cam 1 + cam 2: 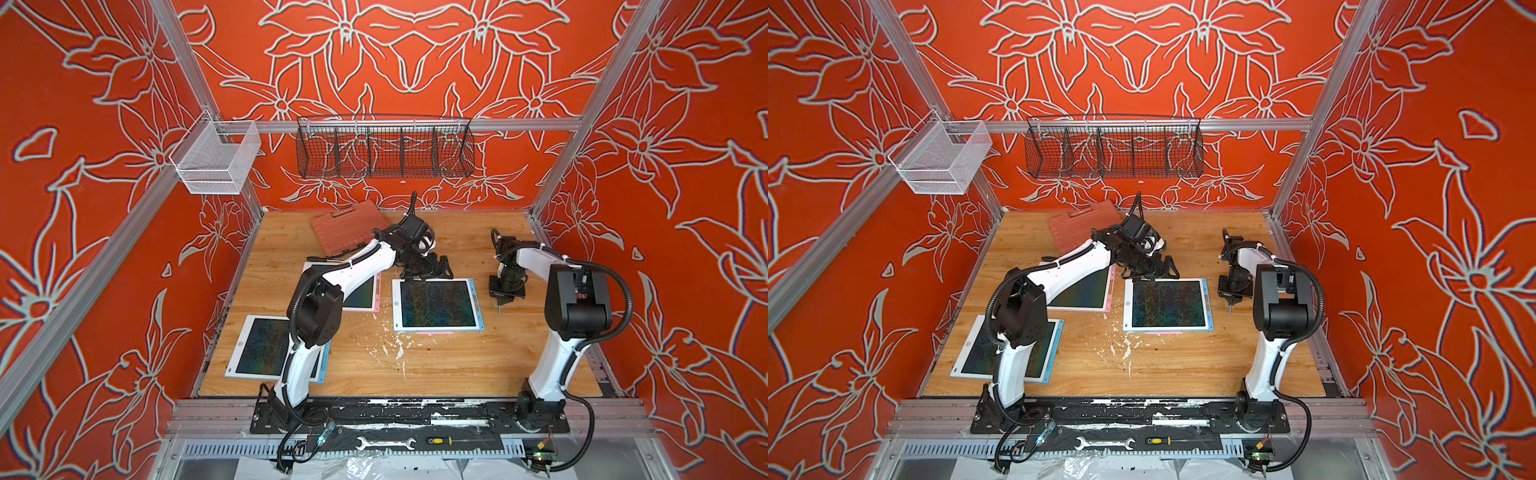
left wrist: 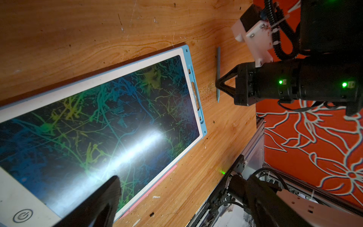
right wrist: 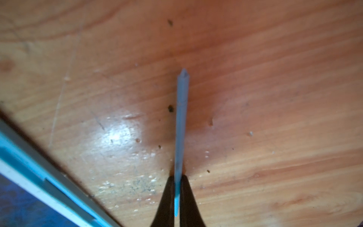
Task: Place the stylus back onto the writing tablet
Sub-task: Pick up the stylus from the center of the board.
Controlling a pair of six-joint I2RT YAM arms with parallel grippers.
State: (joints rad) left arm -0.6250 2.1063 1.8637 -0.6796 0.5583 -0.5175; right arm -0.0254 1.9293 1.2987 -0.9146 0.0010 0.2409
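The stylus [image 3: 181,118] is a thin blue-grey stick, also seen in the left wrist view [image 2: 218,64]. It lies low over the bare wood, right of the writing tablet [image 1: 438,305] and about parallel to its blue side edge [image 2: 193,86]. My right gripper [image 3: 177,176] is shut on the stylus near one end, pointing down at the table [image 1: 505,296]. The stylus tip [image 1: 499,308] sticks out toward the front. The tablet has a white frame and a dark scribbled screen [image 1: 1168,305]. My left gripper [image 1: 428,270] hovers open over the tablet's far edge, holding nothing [image 2: 175,178].
Two more tablets lie at the left [image 1: 266,353] [image 1: 361,295], partly under my left arm. A red tool case [image 1: 349,226] sits at the back. A pink strip [image 2: 149,192] runs along the central tablet's front edge. Wire baskets [image 1: 384,151] hang on the back rail.
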